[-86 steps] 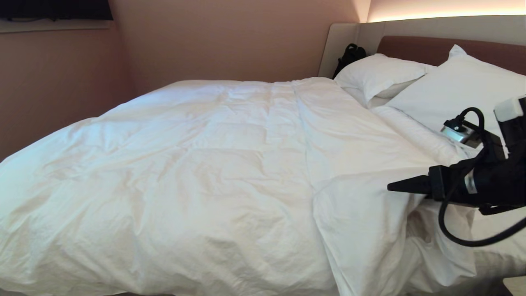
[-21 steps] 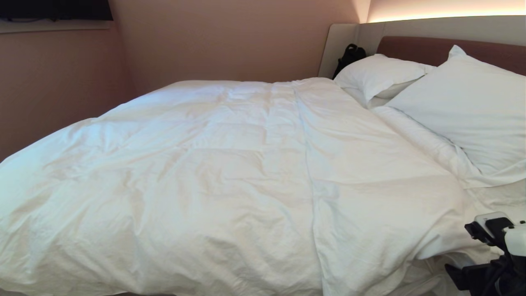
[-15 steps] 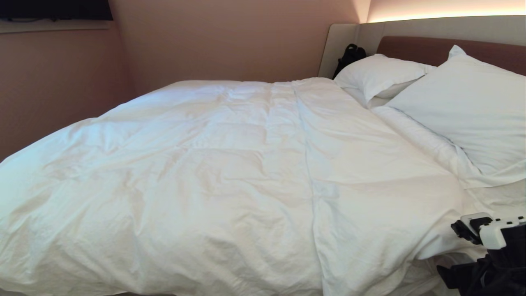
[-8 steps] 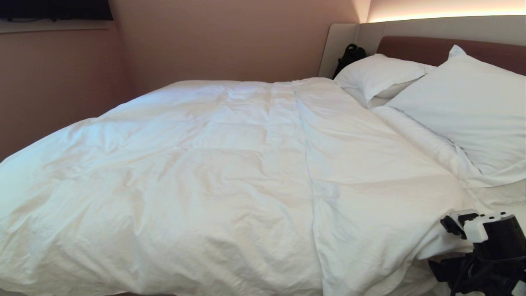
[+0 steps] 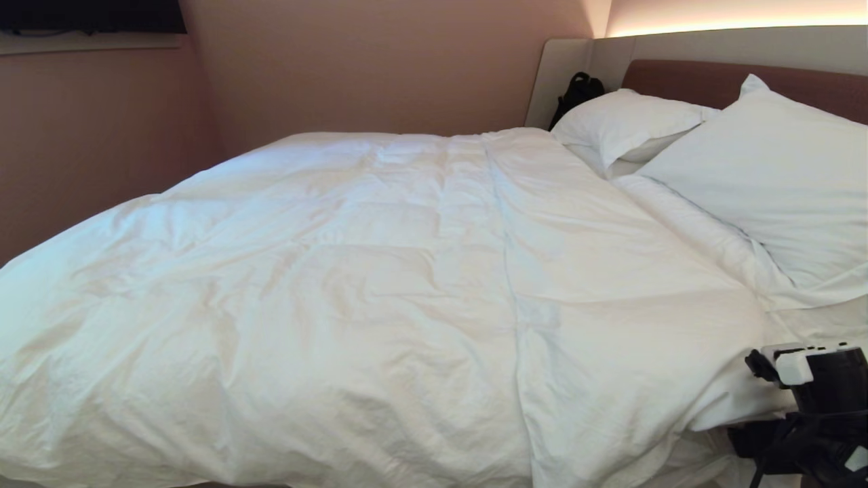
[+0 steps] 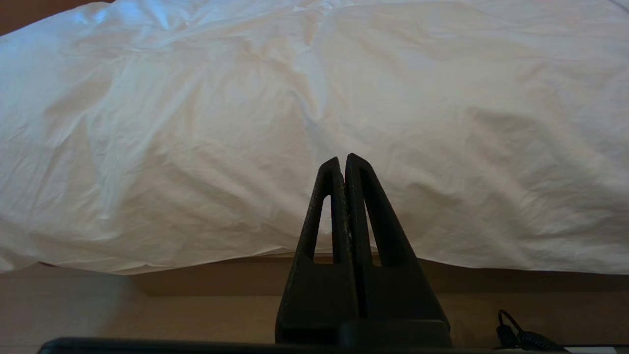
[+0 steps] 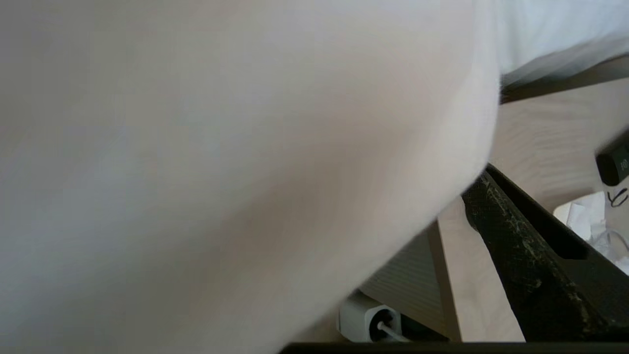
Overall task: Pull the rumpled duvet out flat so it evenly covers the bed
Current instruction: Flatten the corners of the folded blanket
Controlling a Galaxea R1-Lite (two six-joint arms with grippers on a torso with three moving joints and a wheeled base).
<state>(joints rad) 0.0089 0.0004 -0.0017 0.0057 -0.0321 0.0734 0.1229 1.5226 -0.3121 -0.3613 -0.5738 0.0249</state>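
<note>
The white duvet (image 5: 380, 291) lies spread and wrinkled over the bed (image 5: 831, 318), and its near side hangs over the edge (image 6: 196, 147). My right arm (image 5: 814, 393) is low at the bed's near right corner, beside the duvet's hanging corner. In the right wrist view that white cloth (image 7: 221, 147) fills most of the picture. My right gripper (image 7: 314, 201) stands open; one black finger (image 7: 516, 246) shows at the side and the other is hidden behind the cloth. My left gripper (image 6: 344, 160) is shut on nothing, parked facing the hanging side.
Two white pillows (image 5: 766, 169) lean on the brown headboard (image 5: 678, 74). A black bag (image 5: 576, 91) sits at the headboard's far end. A pink wall (image 5: 102, 135) runs along the far side. A white plug (image 7: 368, 322) lies on the wooden floor (image 6: 147, 314).
Since the earliest frame my right arm has come down from over the bed to the near right corner, and the duvet's right side lies flatter. Over the last second the arm only shifted slightly.
</note>
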